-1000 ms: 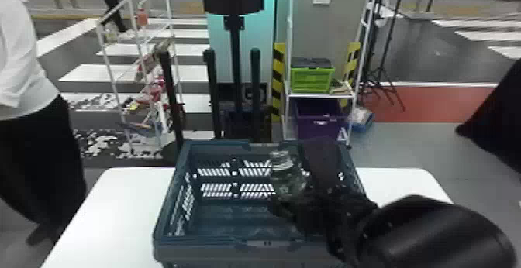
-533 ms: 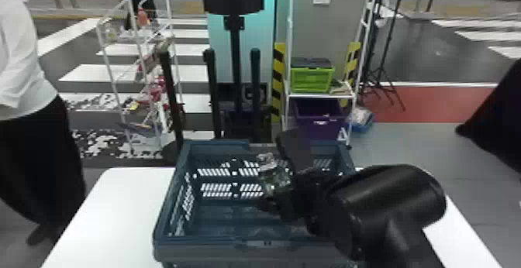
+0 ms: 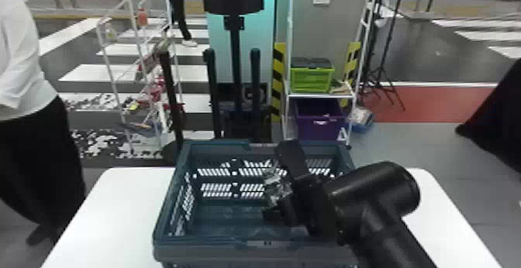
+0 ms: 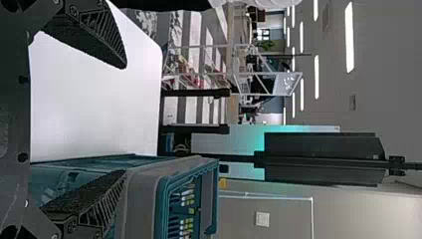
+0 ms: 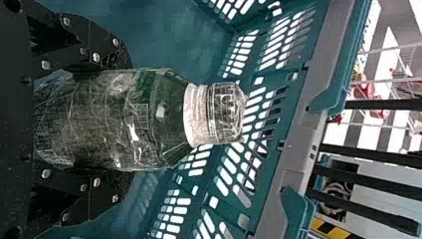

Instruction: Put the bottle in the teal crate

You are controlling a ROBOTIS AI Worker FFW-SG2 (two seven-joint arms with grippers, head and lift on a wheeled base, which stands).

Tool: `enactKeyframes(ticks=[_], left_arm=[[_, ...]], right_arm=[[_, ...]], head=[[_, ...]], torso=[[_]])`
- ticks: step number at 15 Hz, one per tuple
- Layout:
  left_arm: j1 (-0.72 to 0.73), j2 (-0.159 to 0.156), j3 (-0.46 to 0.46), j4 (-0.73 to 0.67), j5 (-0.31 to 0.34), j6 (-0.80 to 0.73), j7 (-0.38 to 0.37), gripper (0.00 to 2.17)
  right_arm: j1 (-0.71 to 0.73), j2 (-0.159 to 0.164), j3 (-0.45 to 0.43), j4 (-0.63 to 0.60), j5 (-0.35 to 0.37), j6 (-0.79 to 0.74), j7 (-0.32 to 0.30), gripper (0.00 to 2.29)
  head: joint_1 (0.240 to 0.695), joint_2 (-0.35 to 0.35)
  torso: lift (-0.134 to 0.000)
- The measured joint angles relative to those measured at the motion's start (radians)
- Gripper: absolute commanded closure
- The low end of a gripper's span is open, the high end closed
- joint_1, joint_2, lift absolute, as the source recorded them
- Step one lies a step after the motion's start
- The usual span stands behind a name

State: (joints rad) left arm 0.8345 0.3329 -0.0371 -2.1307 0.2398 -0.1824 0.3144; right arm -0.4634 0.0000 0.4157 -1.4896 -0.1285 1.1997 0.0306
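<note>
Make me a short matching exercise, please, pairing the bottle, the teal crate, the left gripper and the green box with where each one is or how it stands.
Column one
1. bottle
2. teal crate
3. left gripper
4. green box

Column two
A. on a shelf of the white rack, beyond the table
B. open, with its fingers apart
C. held between the fingers of the right gripper
D. standing on the white table

Right pairs: 1-C, 2-D, 3-B, 4-A
</note>
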Motion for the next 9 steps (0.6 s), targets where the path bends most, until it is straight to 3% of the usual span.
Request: enactKeyframes(ticks=[3,4,5,9], left_arm=[[0.001,0.0,0.002,0.0,0.0,-0.002,0.0,0.13],[0.001,0.0,0.003,0.0,0.001,-0.003,0.0,0.13],[0.001,0.0,0.003,0.001,0.001,-0.004,0.0,0.13],[0.002,0.0,0.004,0.0,0.001,-0.006,0.0,0.13]], right_arm=[[-0.004,0.0,0.002,0.021,-0.015,-0.026,0.002,1.0],[-0.004,0.0,0.002,0.023,-0.022,-0.039,0.002,0.45],[-0.004,0.0,0.002,0.024,-0.026,-0.046,0.002,0.06],[0.0,0.0,0.001,0.013,-0.035,-0.05,0.002,0.05]], head=[[0.499,0.0],[0.499,0.0],[0.499,0.0],[0.499,0.0]], torso=[[0.0],[0.0],[0.0],[0.0]])
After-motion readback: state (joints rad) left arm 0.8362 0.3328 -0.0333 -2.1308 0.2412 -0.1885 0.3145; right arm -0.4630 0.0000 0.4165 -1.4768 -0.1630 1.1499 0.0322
